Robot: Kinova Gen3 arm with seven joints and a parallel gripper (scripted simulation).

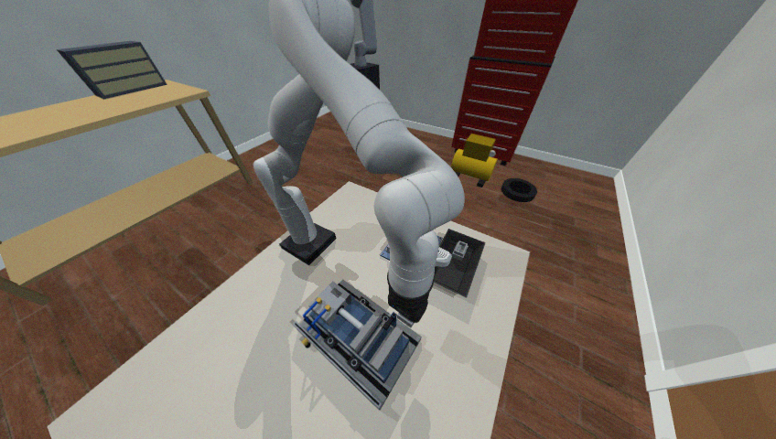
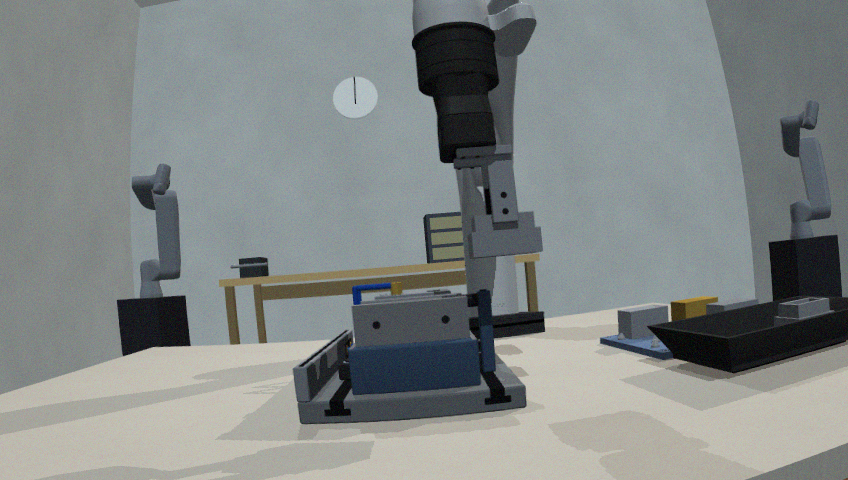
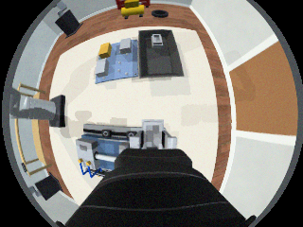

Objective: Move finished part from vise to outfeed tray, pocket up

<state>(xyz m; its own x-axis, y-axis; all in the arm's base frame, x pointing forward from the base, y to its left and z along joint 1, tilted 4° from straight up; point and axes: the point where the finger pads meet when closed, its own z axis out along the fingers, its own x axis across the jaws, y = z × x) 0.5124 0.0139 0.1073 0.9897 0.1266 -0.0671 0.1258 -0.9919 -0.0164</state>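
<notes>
Red tool cabinet against far wall; yellow compressor and black tyre at its foot. Wooden shelf bench stands off the bench's left edge.

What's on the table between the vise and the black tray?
In the exterior view, between the vise and the black tray sits a blue plate carrying a grey block; otherwise bare tabletop.

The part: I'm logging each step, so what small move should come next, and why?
Probably carry it sideways toward the outfeed tray. The gripper is shut on the grey part, which hangs above the vise, while the tray sits off to one side on the table.
</notes>
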